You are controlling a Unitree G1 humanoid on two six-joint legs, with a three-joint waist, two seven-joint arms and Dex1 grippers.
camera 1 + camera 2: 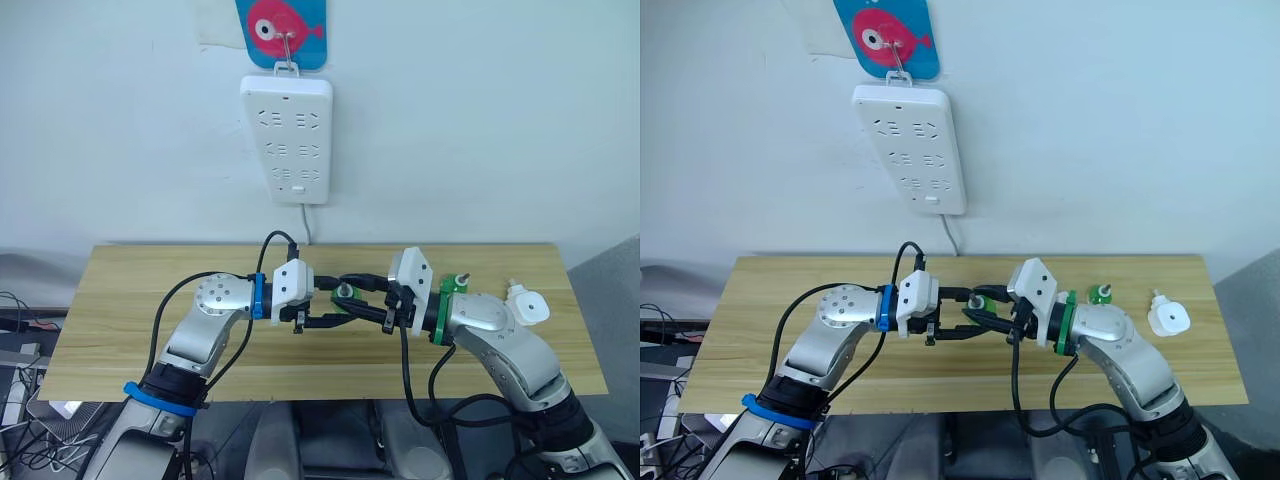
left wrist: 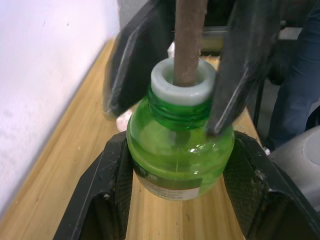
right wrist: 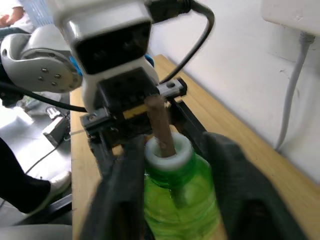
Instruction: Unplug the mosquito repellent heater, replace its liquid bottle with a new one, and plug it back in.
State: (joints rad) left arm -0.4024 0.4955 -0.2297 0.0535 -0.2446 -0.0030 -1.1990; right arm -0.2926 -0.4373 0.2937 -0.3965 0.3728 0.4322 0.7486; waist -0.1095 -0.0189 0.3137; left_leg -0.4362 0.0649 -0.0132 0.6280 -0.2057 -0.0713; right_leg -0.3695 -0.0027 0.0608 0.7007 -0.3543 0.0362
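Both tools meet over mid-bench [image 1: 130, 300] on one capless green bottle [image 2: 180, 150]: the left tool [image 2: 180, 170] is clamped around its body, the right tool [image 2: 170, 85] closed at its neck, from three o'clock. Its wick [image 2: 189, 40] points up. The heater [image 1: 527, 306] lies at three o'clock, nearest the right arm.

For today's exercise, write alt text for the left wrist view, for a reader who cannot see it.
A translucent green bottle with a white collar and a brown wick rod sits between the left gripper fingers, while the right gripper fingers close around its neck from the far side. Below is a wooden table, beside a white wall.
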